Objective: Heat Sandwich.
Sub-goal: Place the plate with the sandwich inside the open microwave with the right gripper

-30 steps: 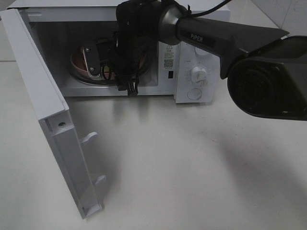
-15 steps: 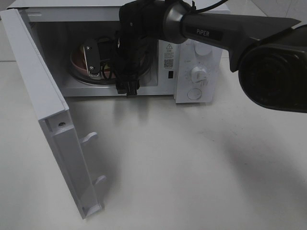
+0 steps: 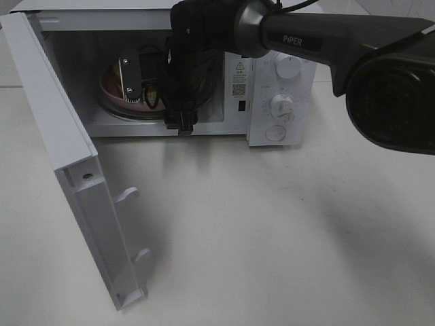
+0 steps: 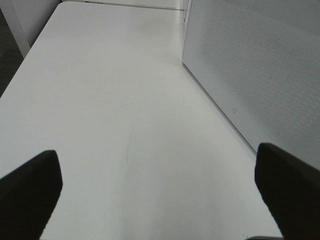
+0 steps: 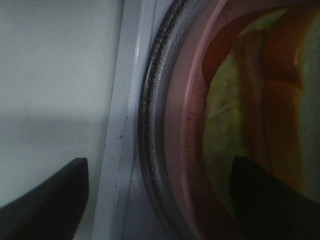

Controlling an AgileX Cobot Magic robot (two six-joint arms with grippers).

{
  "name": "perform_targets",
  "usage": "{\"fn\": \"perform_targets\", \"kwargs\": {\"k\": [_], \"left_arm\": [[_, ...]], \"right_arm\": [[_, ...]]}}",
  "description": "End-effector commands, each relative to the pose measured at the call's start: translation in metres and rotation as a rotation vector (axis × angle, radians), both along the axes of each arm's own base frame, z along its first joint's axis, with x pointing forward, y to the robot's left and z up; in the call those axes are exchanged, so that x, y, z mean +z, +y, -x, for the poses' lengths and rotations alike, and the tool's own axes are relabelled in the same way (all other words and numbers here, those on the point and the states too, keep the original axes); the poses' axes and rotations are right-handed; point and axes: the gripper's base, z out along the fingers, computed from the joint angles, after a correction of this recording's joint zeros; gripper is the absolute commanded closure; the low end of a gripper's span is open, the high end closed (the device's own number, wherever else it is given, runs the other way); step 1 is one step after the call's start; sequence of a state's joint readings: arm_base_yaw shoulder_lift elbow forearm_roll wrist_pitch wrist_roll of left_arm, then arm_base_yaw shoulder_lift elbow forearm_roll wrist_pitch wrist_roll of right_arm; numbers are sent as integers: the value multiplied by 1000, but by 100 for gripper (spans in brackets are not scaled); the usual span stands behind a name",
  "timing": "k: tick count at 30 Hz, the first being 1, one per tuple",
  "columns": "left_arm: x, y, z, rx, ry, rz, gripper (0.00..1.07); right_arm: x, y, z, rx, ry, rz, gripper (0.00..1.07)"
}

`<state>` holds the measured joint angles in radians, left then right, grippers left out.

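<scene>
The sandwich point(image 5: 235, 125) lies on the round pink plate point(image 5: 192, 125), which rests on the glass turntable point(image 5: 150, 100) inside the open microwave point(image 3: 279, 102). My right gripper point(image 5: 157, 200) reaches into the cavity. Its jaws stand wide apart, one on each side of the plate's rim, and grip nothing I can see. In the exterior high view the right gripper point(image 3: 136, 85) covers most of the plate point(image 3: 111, 85) and the sandwich. My left gripper point(image 4: 160, 195) is open and empty above the bare table, beside the open door's perforated outer face point(image 4: 260, 75).
The microwave door point(image 3: 61, 149) stands swung open at the left, its latch hooks facing the table's middle. The control panel with knobs point(image 3: 281, 105) is right of the cavity. The right arm point(image 3: 326, 41) crosses above the microwave's top right.
The right arm has shifted slightly, but its gripper stays about where it was in the microwave cavity. The plate stays on the turntable. The door has not moved.
</scene>
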<state>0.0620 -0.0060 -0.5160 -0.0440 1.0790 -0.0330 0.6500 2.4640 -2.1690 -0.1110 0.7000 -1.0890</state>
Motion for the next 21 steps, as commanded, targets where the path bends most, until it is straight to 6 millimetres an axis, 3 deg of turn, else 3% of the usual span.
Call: {"fn": "perform_targets", "kwargs": {"k": [1, 21], "left_arm": [[0, -1, 2, 1, -27, 7, 7], [0, -1, 2, 1, -27, 7, 7]], "right_arm": [[8, -1, 1, -4, -21, -9, 31], [19, -21, 29, 9, -52, -39, 31]]}}
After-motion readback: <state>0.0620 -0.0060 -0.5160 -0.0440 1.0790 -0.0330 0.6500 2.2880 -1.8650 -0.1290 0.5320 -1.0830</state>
